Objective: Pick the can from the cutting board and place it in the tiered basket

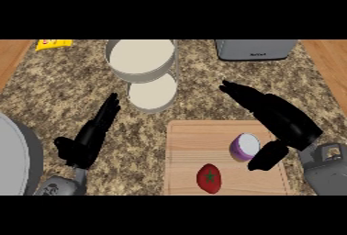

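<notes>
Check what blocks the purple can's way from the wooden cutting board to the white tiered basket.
Nothing visible does. Only speckled counter lies between the purple can and the white tiered basket; the red tomato sits off that line.

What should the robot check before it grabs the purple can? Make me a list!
1. Can on the cutting board: ok.
2. Right hand open beside the can: ok.
3. Fingers curled round the can: not ok, they are straight.
4. Thumb touching the can: cannot tell.
5. Tomato apart from the can: ok.
6. Left hand away from the board, tiered basket in view: ok.
</notes>
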`<state>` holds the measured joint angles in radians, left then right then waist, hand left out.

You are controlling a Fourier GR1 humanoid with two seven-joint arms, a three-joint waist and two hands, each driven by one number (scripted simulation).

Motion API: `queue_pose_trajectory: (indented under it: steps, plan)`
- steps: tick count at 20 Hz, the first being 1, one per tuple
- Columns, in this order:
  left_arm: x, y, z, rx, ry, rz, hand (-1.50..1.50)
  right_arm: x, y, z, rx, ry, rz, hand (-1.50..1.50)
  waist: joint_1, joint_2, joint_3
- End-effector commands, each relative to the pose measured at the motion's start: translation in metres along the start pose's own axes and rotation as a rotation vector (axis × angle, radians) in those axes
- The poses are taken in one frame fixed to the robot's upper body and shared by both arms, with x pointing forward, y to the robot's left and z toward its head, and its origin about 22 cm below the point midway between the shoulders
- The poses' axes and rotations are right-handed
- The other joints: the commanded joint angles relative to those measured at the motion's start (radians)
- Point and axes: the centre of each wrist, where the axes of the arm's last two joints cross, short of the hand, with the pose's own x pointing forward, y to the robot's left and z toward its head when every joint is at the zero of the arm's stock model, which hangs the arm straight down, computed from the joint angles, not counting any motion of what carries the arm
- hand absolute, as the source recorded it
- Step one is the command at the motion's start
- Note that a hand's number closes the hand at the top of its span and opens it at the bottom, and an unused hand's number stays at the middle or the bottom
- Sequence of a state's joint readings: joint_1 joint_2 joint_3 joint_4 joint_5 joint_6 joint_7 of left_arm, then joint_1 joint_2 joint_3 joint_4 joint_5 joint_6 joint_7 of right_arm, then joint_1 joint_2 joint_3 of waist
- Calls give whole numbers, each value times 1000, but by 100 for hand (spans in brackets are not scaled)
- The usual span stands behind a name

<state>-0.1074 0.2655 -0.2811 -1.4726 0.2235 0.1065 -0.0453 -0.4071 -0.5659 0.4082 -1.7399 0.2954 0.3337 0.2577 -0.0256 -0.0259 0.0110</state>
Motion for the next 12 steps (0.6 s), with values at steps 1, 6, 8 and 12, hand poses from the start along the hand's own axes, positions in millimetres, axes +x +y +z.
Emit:
queue_pose_trajectory:
  steps: [1, 6, 8, 12]
  plan:
    - [-20, 10, 14, 17, 54, -14, 0, 28, -15, 16, 129, 117, 310, -150, -2, 6, -20]
    - [-22, 14, -2, 14, 22, -42, 0, 66, -27, 40, 255, 161, 382, -150, -2, 19, -15]
    - [-15, 18, -3, 12, 29, -19, 0, 77, -15, 43, 251, 199, 360, -150, 15, 22, -13]
    - [-27, -3, -8, -16, 9, -23, 0, 85, -11, 36, 266, 250, 355, -150, 24, 25, -12]
